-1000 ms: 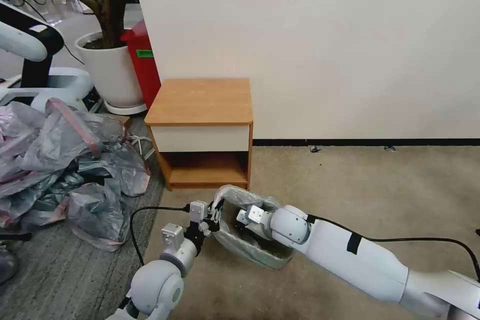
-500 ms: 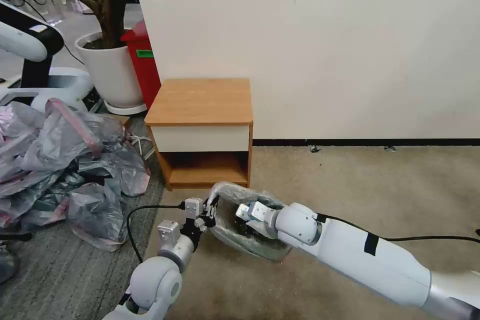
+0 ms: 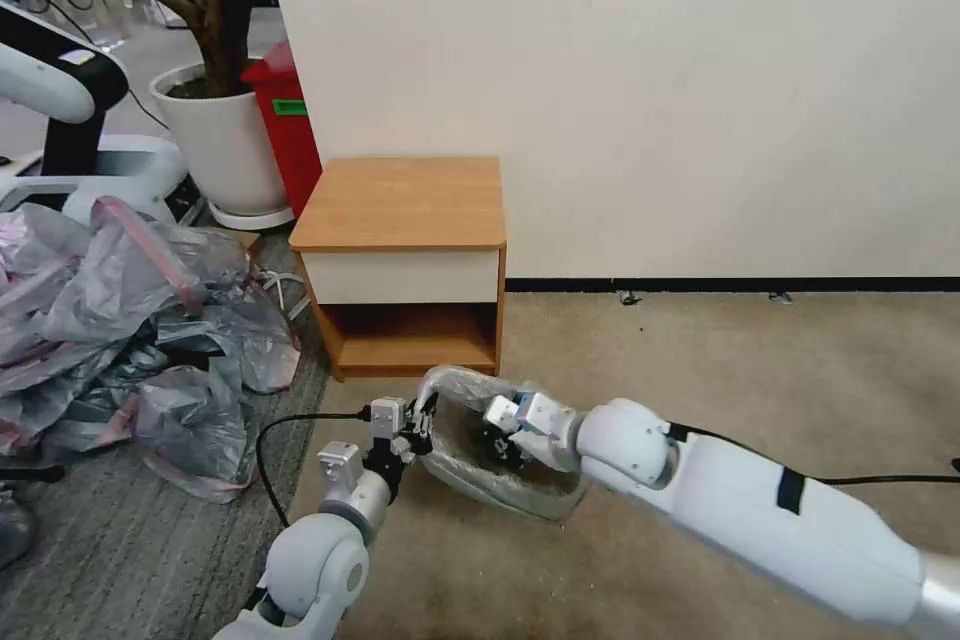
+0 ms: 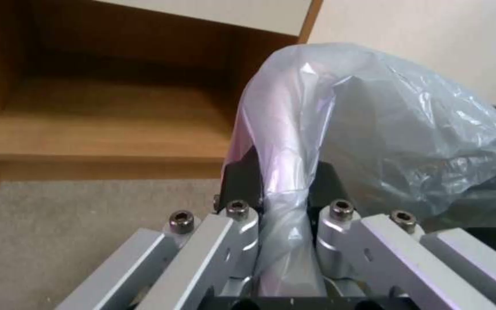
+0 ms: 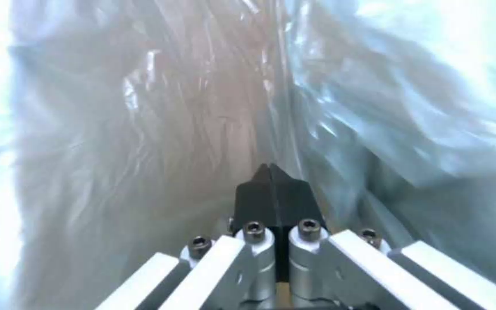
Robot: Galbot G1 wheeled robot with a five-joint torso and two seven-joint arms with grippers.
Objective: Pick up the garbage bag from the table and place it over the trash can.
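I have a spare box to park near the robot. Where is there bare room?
The table top is bare, and so is its lower shelf. The carpet between the table and the wall is open. Crowded: the bag heap, and the trash can, where both grippers work the garbage bag.

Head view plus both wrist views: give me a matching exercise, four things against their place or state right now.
Things:
1. left gripper
2. right gripper
3. nightstand
4. heap of grey-pink bags

States:
A. on the floor at the robot's left
B. against the wall, bare top
C. fingers shut, inside the garbage bag
D. clamped on the bag's pink rim

Pairs: 1-D, 2-C, 3-B, 4-A
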